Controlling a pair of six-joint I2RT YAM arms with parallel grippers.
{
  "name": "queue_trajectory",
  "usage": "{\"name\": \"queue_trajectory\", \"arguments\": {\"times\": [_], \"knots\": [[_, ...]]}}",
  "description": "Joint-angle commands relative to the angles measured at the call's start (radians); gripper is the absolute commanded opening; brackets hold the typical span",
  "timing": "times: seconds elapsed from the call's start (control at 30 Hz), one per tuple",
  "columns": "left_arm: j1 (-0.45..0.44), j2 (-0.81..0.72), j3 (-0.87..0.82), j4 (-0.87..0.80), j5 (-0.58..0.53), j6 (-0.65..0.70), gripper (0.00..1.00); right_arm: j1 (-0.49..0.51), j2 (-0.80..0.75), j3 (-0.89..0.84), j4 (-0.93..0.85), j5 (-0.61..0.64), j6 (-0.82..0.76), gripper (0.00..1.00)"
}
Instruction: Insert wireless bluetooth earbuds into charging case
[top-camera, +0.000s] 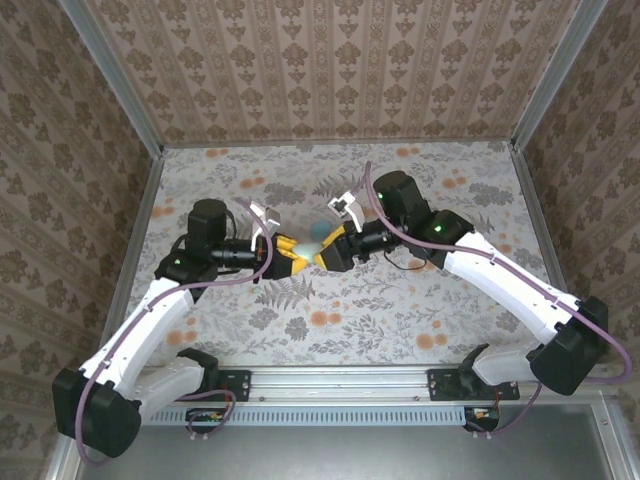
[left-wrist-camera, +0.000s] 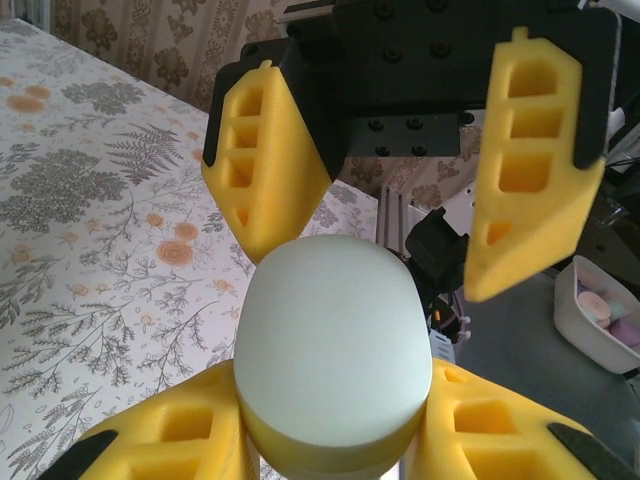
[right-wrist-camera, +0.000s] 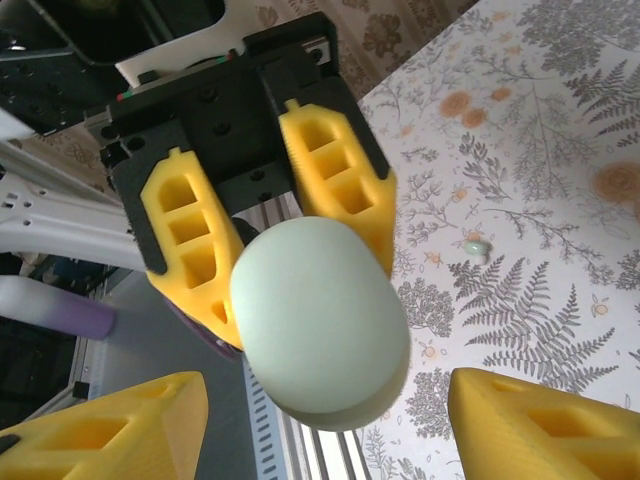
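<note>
The charging case (left-wrist-camera: 330, 350), a pale blue oval with its lid closed, is held off the table between the yellow fingers of my left gripper (left-wrist-camera: 335, 385), which is shut on its sides. In the top view the case (top-camera: 310, 244) sits where the two grippers meet, left gripper (top-camera: 290, 255) facing right gripper (top-camera: 332, 250). My right gripper (right-wrist-camera: 325, 390) is open, its fingers wide on either side of the case (right-wrist-camera: 320, 320) with gaps showing. One small teal earbud (right-wrist-camera: 476, 246) lies on the floral tabletop beyond.
A white bin (left-wrist-camera: 600, 320) with pastel pieces stands off the table's near edge. An aluminium rail (top-camera: 340, 380) runs along the front between the arm bases. Patterned walls (top-camera: 330, 70) enclose the table on three sides.
</note>
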Motion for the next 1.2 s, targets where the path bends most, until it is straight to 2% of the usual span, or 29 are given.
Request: {"name": "queue_trajectory", "arguments": {"times": [0.0, 0.3, 0.9, 1.17], "knots": [[-0.006, 0.003, 0.032, -0.007, 0.043, 0.005, 0.14, 0.008, 0.007, 0.035, -0.013, 0.024, -0.020, 0.65], [-0.008, 0.000, 0.032, -0.006, 0.046, 0.001, 0.14, 0.009, 0.050, 0.068, -0.018, 0.015, 0.017, 0.59], [-0.012, 0.014, 0.037, 0.008, 0.047, -0.005, 0.14, 0.016, 0.051, 0.047, -0.049, 0.007, -0.020, 0.67], [-0.012, 0.016, 0.036, 0.007, 0.048, -0.008, 0.14, 0.020, 0.095, 0.071, -0.073, 0.047, -0.019, 0.64]]}}
